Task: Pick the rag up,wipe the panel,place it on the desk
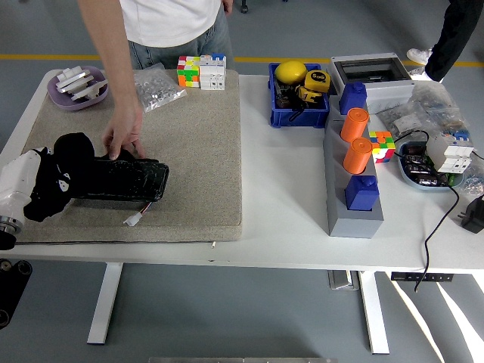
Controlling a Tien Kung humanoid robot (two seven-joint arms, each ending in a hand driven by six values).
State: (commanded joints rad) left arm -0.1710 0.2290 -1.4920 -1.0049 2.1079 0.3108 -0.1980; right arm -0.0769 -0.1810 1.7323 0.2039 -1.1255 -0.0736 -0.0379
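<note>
Black panel laid flat on beige mat at worktop left, steadied at its far edge by person's hand, black rag gripped by left robot hand against panel's left end, purple bowl behind.

Left hand low at the left edge — fingers hidden, forearm white-cased
</note>
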